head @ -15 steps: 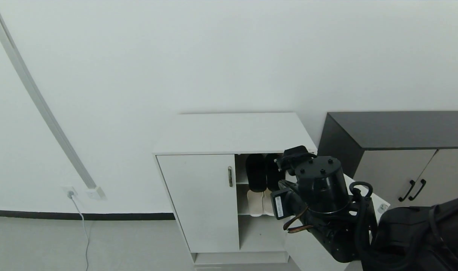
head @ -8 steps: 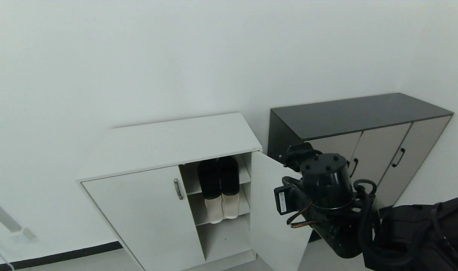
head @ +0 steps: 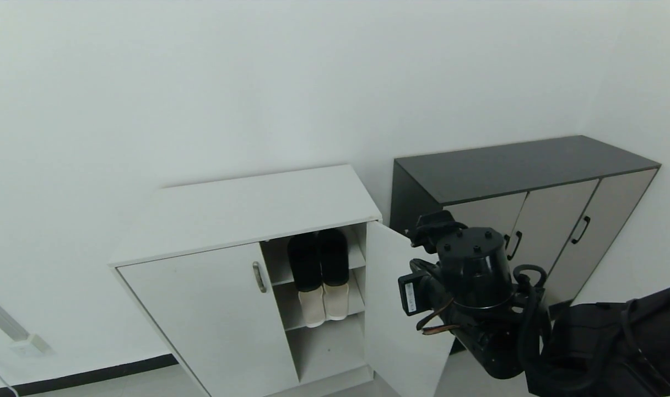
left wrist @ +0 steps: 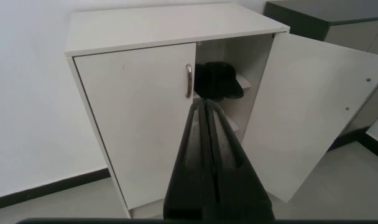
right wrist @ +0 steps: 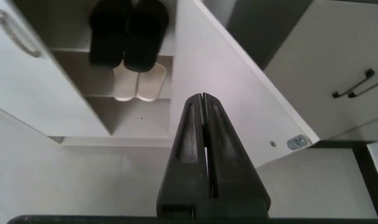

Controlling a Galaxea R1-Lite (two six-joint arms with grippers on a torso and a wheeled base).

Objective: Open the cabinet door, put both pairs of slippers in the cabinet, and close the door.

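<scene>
Camera swung; things unmoved. Left tool, right tool pinched together, empty. Black slippers, white slippers shelved ahead of right tool; door open: closing remains.

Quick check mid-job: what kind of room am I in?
Probably an entryway, or a mock-up of one: a white shoe cabinet with one door open, black slippers and white slippers on its shelves, a dark sideboard beside it, bare white wall behind.

The white cabinet has its door at 3 o'clock open. Inside, the black slippers lie at 12 o'clock from the white slippers.
</scene>
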